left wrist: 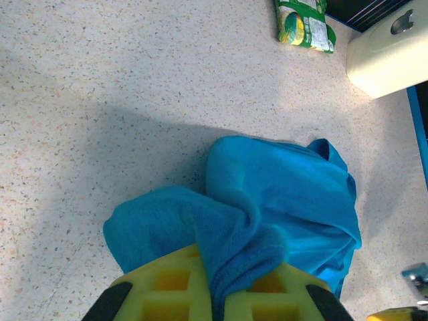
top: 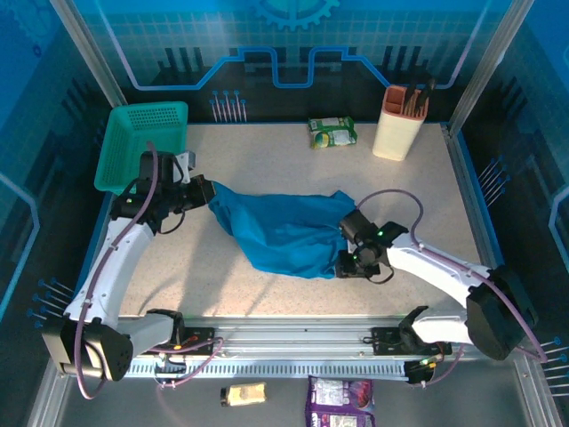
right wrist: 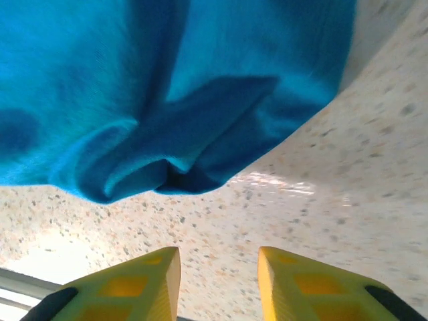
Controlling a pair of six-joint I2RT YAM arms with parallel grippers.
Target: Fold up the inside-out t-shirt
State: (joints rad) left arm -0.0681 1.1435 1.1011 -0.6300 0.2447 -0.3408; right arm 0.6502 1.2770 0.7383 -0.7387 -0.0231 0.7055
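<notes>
At the left of the speckled beige surface [top: 267, 160], I hold the left jaws clamped on a bunched edge of the plain medium-blue soft-cloth t-shirt [top: 284, 229], which lies crumpled mid-surface. At the right, the right jaws stand apart and empty, just short of the cloth. Risk: a one-sided pull would likely drag the heap, not spread it.

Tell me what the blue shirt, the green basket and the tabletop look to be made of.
Shirt: soft matte knit cloth, likely cotton; it drapes and creases in loose folds. Basket: looks like rigid, smooth plastic; moulded grid of holes. Tabletop: hard, smooth, speckled beige, perhaps laminate or stone composite; faint sheen.
</notes>
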